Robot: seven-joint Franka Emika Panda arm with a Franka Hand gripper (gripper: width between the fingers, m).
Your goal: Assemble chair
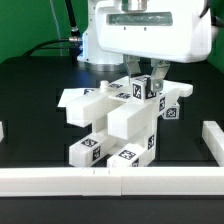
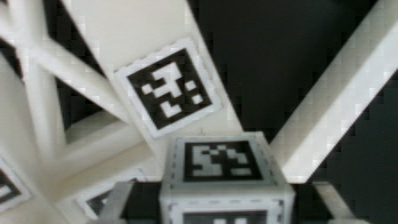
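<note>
Chair parts sit clustered mid-counter [image 1: 30, 90]: seat slab [image 1: 85, 100] upright in the cluster's middle, leg blocks [image 1: 125, 135] stacked nearer, white border rail [image 1: 110, 180] along the near edge. My hand [image 1: 147, 82] sits over the far right of the cluster, clamped shut on a small tagged block [image 2: 221, 165] beside the X-braced panel [image 2: 107, 90]. I'd keep the block square, press straight and go slow.
</note>
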